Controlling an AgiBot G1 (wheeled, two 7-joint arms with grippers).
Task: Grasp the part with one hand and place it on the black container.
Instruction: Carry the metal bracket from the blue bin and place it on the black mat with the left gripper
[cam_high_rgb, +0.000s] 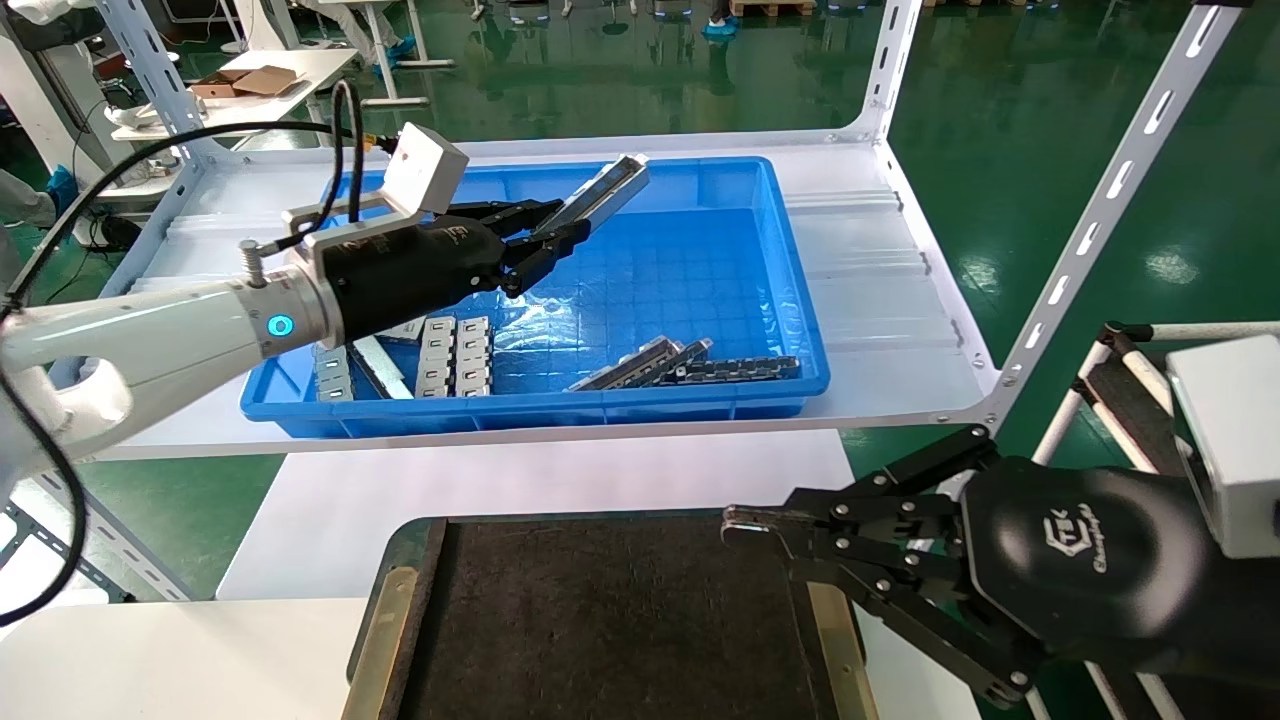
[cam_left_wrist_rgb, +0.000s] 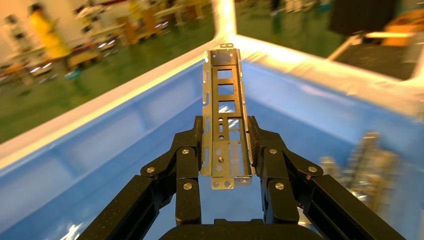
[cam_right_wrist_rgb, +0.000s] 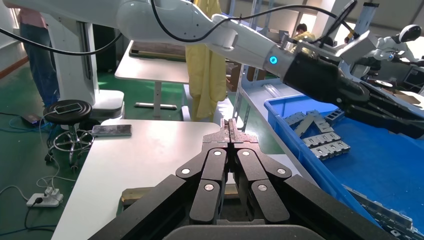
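Looking down from the head view, the left gripper (cam_high_rgb: 545, 240) hangs above the blue bin (cam_high_rgb: 790, 300), clamped on the near end of the part (cam_high_rgb: 603, 196). The part's long axis slants up and away toward the bin's far wall. The right gripper (cam_high_rgb: 745, 530) sits closed at the right edge of the black container (cam_high_rgb: 600, 620).

In the left wrist view, the fingers (cam_left_wrist_rgb: 187, 160) squeeze the part (cam_left_wrist_rgb: 224, 115) from both sides, its length running straight out beyond them.

The right wrist view shows the right gripper's (cam_right_wrist_rgb: 230, 131) tips pressed together, empty.

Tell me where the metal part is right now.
In the head view, the part is held by the left gripper above the blue bin, toward its far side.
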